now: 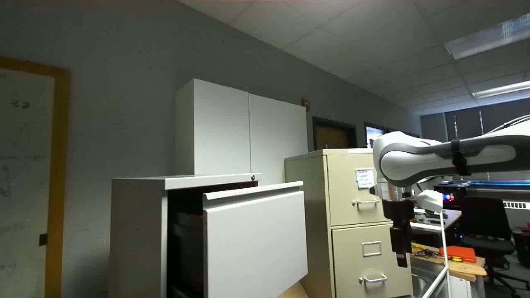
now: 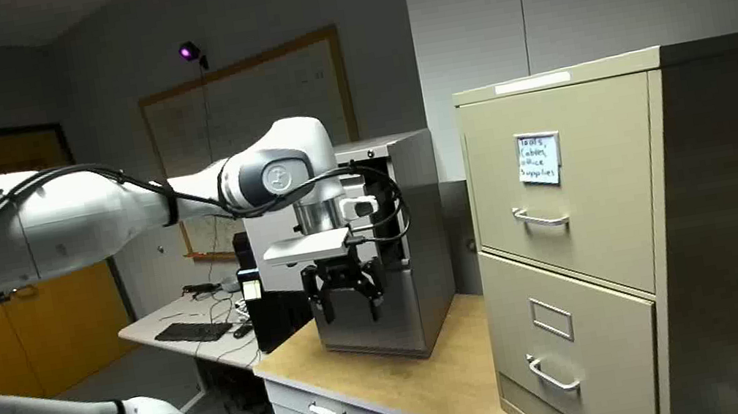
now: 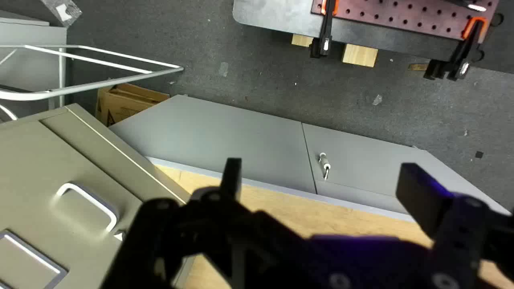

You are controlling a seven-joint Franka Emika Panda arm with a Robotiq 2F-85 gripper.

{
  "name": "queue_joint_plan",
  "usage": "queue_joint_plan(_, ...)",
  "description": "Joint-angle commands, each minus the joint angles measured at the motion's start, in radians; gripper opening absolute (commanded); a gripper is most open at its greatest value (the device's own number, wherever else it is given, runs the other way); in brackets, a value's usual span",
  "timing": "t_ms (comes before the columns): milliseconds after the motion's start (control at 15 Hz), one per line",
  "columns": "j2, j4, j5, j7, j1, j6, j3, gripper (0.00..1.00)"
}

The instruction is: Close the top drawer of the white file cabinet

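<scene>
1. At the forward side of the white file cabinet (image 1: 136,240), the top drawer (image 1: 254,244) stands pulled out, with a dark gap between its front and the cabinet; closing judged not done
2. The drawer's long axis runs across the cabinet's width; its line of travel is judged square to that, straight back into the cabinet
3. The gripper (image 2: 352,313) hangs fingertips down, its fingers (image 3: 419,196) spread and grasping nothing; no contact with the drawer is seen
4. Governing relation: in an exterior view the top drawer lies frame-left of the gripper (image 1: 401,260), apart from it; whether the fingertips sit outward of the drawer front or off its end cannot be told
5. Judgement on the next move: a sideways shift to face the drawer front, then a push toward the cabinet; a contact near one end may skew the drawer
6. In the wrist view the drawer does not show; the wooden countertop (image 3: 297,208) lies beneath the fingers, the beige file cabinet (image 3: 48,160) to frame-left
7. Both cabinets stand on that countertop; the two-door cupboard (image 1: 221,128) rises behind
</scene>
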Motion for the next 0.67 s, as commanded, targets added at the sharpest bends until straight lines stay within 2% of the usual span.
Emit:
queue_joint_plan(0, -0.001, 0.004, -0.007, 0.008, 0.015, -0.003, -0.010, 1.00)
queue_joint_plan(600, 0.007, 0.017, 0.008, 0.026, 0.027, 0.026, -0.002, 1.00)
